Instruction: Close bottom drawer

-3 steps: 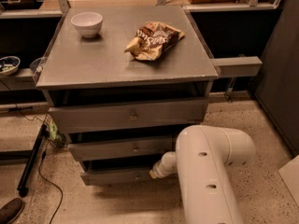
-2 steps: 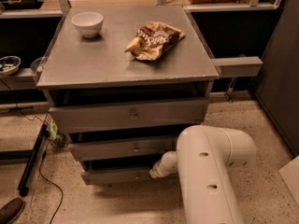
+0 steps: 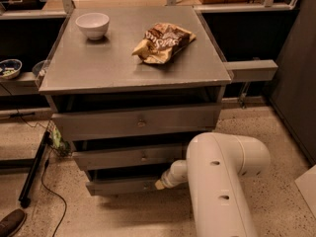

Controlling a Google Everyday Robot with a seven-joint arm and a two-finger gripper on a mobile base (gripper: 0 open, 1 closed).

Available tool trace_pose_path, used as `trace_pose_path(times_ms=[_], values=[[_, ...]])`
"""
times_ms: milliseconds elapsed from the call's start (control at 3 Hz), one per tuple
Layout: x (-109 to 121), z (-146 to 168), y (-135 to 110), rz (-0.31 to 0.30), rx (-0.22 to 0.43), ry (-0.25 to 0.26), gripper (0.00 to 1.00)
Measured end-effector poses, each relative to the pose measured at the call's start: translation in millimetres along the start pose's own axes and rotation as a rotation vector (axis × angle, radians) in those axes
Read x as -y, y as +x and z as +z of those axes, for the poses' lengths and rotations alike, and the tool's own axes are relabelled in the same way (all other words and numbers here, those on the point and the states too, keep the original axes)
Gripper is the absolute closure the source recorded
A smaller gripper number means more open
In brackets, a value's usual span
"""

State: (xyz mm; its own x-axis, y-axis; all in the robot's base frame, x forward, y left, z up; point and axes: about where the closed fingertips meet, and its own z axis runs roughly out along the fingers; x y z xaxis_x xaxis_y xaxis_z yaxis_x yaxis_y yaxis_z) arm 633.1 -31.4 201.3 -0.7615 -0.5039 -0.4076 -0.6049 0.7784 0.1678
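The grey cabinet (image 3: 133, 65) has three drawers. Its bottom drawer (image 3: 123, 186) is the lowest, narrowest front, low near the floor, with a tiny centre knob (image 3: 145, 185). My white arm (image 3: 222, 181) reaches in from the lower right. My gripper (image 3: 161, 183) is at the right part of the bottom drawer's front, touching or nearly touching it. Only the arm's tapered end shows there.
On the cabinet top sit a white bowl (image 3: 93, 24) and a crumpled snack bag (image 3: 163, 42). The middle drawer (image 3: 129, 156) and top drawer (image 3: 136, 122) stand above. A black cable and pole (image 3: 33, 169) lie on the floor left. A shoe (image 3: 11, 222) is bottom left.
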Motion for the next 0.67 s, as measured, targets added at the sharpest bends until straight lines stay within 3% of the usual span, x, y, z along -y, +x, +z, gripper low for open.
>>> trace_pose_path(times_ms=[333,667], values=[[-0.1,0.1,0.1,0.0,0.0,0.0,0.0],[-0.1,0.1,0.1,0.0,0.0,0.0,0.0]])
